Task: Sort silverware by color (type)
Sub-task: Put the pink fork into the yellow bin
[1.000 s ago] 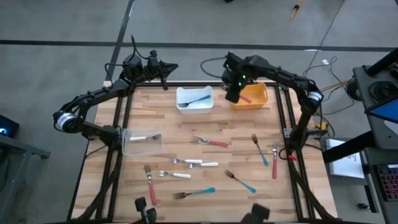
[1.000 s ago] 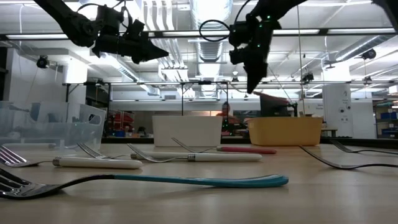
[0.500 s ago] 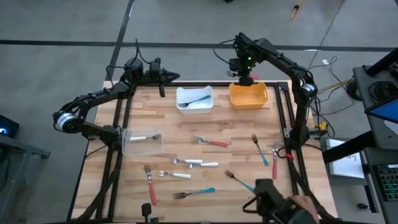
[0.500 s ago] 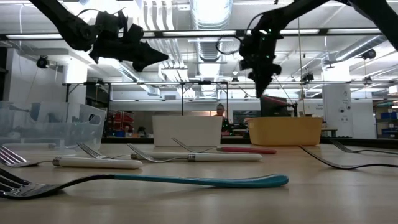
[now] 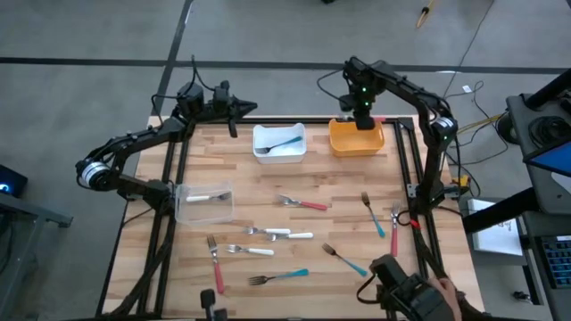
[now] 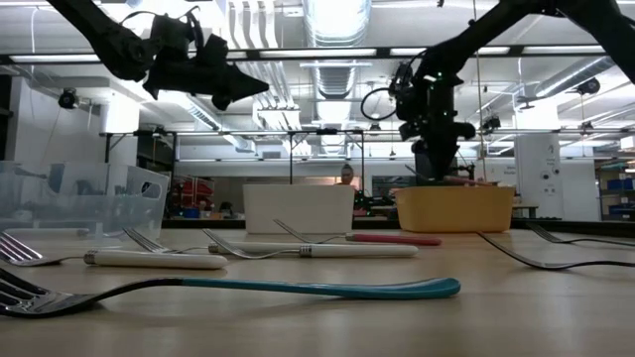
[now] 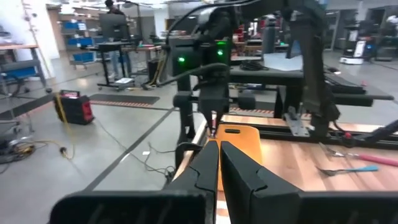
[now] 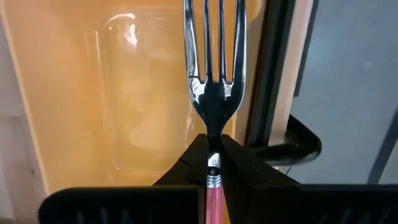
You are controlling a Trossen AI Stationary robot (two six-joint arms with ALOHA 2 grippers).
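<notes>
My right gripper (image 5: 362,119) is over the far part of the orange bin (image 5: 355,143), shut on a red-pink-handled fork (image 8: 213,93). It also shows in the low view (image 6: 437,167), just above the bin (image 6: 454,210). My left gripper (image 5: 253,109) is shut and empty, raised above the table's far left edge (image 6: 260,87). Several forks lie flat on the table: red-pink (image 5: 303,204), teal (image 5: 374,217), white (image 5: 282,234). A teal one (image 5: 284,143) lies in the white bin and a white one (image 5: 210,197) in the clear bin. My right gripper pinches the fork's metal neck (image 8: 213,155), just beyond the pink handle's collar, between its two fingertips (image 8: 239,163). The tines (image 8: 213,37) reach out past the fingertips, and the pink handle (image 8: 213,202) runs back under the gripper. The fork is lifted clear above the orange bin.
The white bin (image 5: 279,153) stands left of the orange one, and the clear bin (image 5: 203,212) at the table's left. A person's hand (image 5: 428,301) with a dark object is at the table's near edge. Black frame rails (image 5: 403,152) run along the table's sides.
My right gripper has carried the fork toward the table's right and far edge, from between the white and orange bins to over the orange bin, and has come down close above it. A person's hand has come into view at the near edge.
</notes>
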